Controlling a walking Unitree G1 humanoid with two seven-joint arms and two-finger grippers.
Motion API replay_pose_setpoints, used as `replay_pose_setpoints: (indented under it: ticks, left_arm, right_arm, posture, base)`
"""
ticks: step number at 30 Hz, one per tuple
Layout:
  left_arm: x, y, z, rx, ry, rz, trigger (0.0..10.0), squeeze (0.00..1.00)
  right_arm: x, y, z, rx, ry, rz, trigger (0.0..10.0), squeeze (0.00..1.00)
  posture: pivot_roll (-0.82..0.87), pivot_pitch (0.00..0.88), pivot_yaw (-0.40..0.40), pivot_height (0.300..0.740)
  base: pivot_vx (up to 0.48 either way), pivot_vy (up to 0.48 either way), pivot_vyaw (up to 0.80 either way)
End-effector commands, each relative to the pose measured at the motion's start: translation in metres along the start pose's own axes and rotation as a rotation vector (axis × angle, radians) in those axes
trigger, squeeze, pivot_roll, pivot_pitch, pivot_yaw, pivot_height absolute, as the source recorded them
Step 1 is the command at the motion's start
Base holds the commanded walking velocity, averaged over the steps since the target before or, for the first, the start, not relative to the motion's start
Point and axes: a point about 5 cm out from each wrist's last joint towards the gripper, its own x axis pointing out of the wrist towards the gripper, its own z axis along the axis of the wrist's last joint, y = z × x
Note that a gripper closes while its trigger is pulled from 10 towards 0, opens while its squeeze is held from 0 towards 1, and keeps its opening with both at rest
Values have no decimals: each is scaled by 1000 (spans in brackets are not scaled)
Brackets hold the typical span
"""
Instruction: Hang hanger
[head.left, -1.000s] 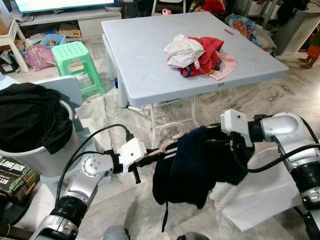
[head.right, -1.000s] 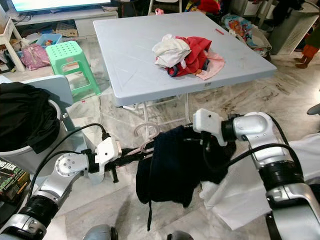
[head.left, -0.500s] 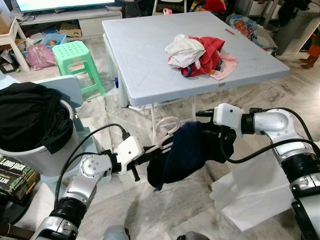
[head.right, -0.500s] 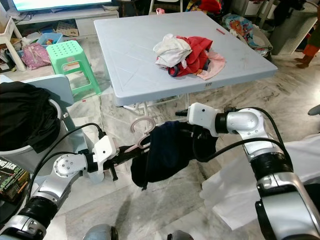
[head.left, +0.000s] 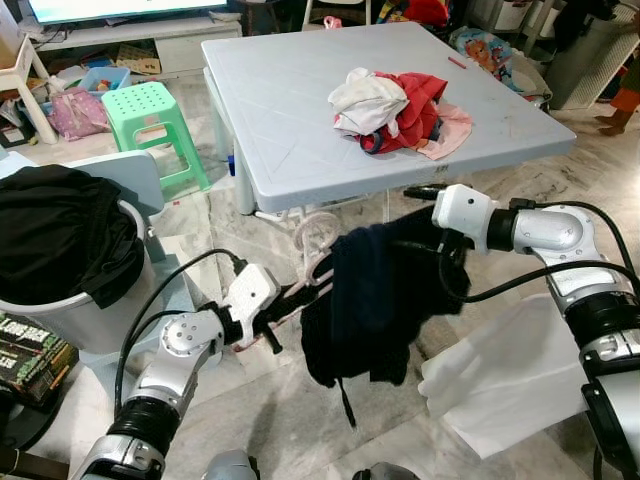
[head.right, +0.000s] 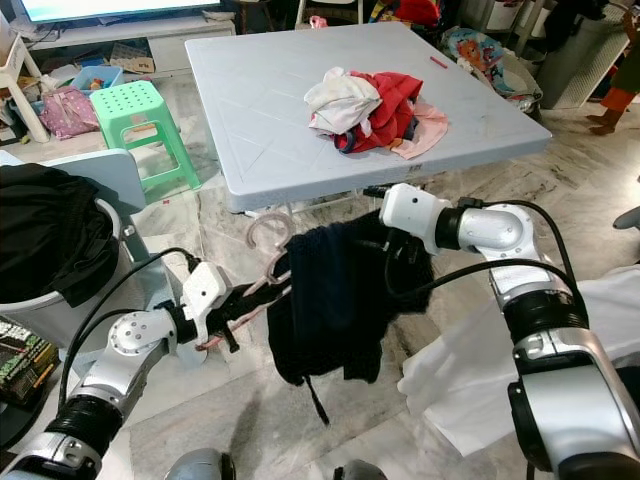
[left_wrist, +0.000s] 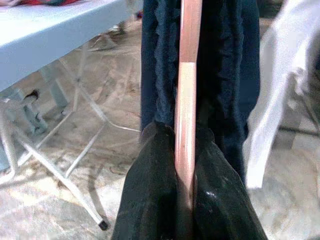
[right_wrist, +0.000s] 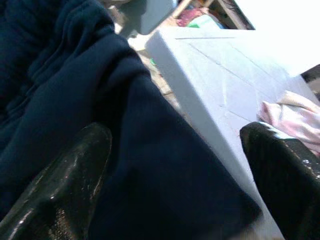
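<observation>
**A:** Where is your hanger (head.left: 305, 262) now, and why is it held that way?

**B:** Look just past your left pincer (left_wrist: 186, 197). The pink bar runs straight out between its two black fingers, which are pressed together on it. The hook (head.right: 265, 236) stands up above that pincer, close under the edge of the desk (head.left: 300, 105). I judge you hold it by the bar so the hook stays free to catch on something.

**A:** And the dark garment (head.left: 370, 300)?

**B:** It drapes over the far end of the bar, away from the left pincer, and hangs down toward the floor without any clear sign of touching it. It is bunched rather than spread, so its weight probably pulls the hanger to that side.

**A:** What is your right pincer (right_wrist: 175, 175) doing?

**B:** Its fingers stand wide apart, with the navy cloth filling the space between them. One finger (right_wrist: 60, 185) lies against the fabric; the other sits clear of it, toward the desk. So it rests on the garment rather than clamping it, likely steadying or arranging the cloth.

**A:** Anything nearby to mind?

**B:** The desk edge lies just beyond the right pincer, carrying a heap of clothes (head.left: 395, 110). A laundry basket (head.left: 70, 305) of dark clothes sits behind the left pincer.
</observation>
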Motion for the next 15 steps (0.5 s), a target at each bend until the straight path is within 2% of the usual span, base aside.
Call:
replay_pose_setpoints:
  ticks: [1, 7, 9, 10, 11, 15]
  left_arm:
    - [3, 9, 13, -22, -58, 48, 0, 0]
    - [6, 12, 16, -36, -68, 83, 0, 0]
    - [6, 13, 17, -37, -70, 85, 0, 0]
    - [6, 13, 17, -37, -70, 85, 0, 0]
    - [6, 13, 18, -38, -71, 85, 0, 0]
    - [8, 11, 21, -38, -78, 74, 0, 0]
  right_arm:
    - [-10, -18, 4, 21, -9, -89, 10000, 1000]
    - [-13, -13, -8, 117, 31, -122, 10000, 1000]
    - [-15, -2, -19, 217, 44, -90, 10000, 1000]
    - [-15, -2, -19, 217, 44, -90, 10000, 1000]
    - [-15, 8, -25, 273, 51, -57, 10000, 1000]
    - [-10, 34, -32, 373, 43, 11, 10000, 1000]
  posture:
    - [-31, 0, -44, 740]
    - [-31, 0, -43, 740]
    - [-30, 0, -43, 740]
    - [-30, 0, -43, 740]
    - [-30, 0, -39, 740]
    - [-31, 0, -36, 740]
  base:
    - [0, 0, 0]
    - [0, 0, 0]
    - [0, 0, 0]
    - [0, 0, 0]
    - [0, 0, 0]
    - [0, 0, 0]
